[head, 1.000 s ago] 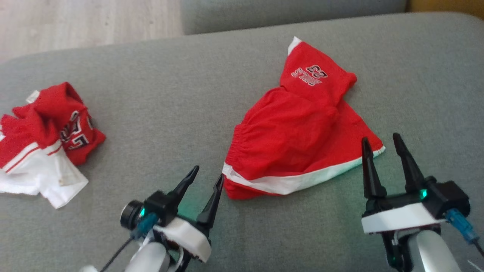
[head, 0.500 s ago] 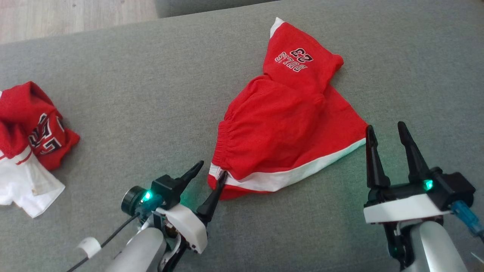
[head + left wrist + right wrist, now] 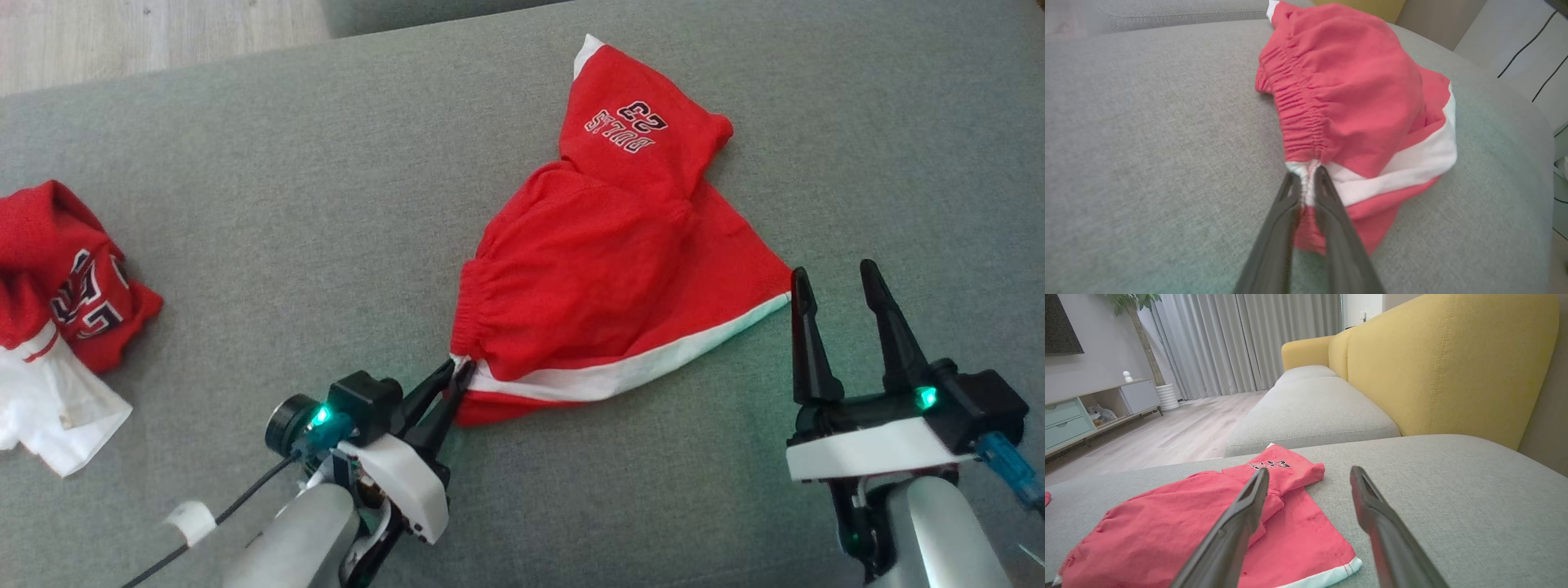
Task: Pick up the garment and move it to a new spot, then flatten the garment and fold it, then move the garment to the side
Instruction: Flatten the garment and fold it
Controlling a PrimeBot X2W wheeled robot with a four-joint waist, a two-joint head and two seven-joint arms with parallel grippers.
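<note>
Other garment (image 3: 57,302): cut off by head view's left edge.
Red shorts (image 3: 604,269): waistband corner hidden between left gripper (image 3: 460,369) tips.
Its 2 fingers (image 3: 1276,232): blurred toward left wrist view's bottom edge.
Print (image 3: 1269,464): too small to read, right wrist view.

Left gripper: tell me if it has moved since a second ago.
Yes. The left gripper has advanced onto the waistband corner of the red shorts and closed on it.
</note>
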